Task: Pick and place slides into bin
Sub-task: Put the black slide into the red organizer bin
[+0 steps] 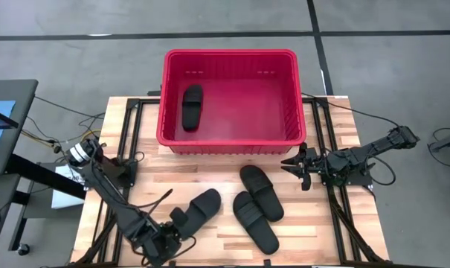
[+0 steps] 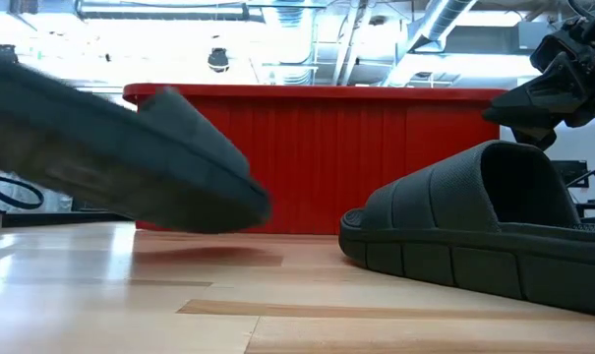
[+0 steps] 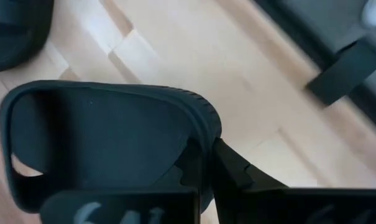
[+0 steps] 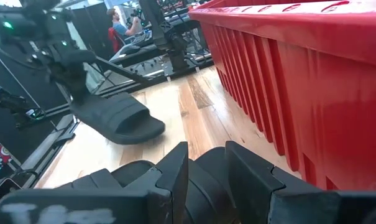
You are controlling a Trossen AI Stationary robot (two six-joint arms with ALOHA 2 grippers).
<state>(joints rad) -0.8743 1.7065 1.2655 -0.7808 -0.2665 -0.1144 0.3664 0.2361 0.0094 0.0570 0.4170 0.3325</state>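
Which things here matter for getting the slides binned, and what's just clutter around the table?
For the job:
- red bin
- slide already in the bin
- slide held off the table by the left gripper
- two slides on the table
- right gripper, near the bin's corner, holding nothing

Just lying about:
- cables beside the table
- person in the background

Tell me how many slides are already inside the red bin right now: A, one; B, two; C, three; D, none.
A. The high view shows a single slide lying in the bin near its left wall; two others lie on the table, and the left gripper holds a fourth lifted off the wood.
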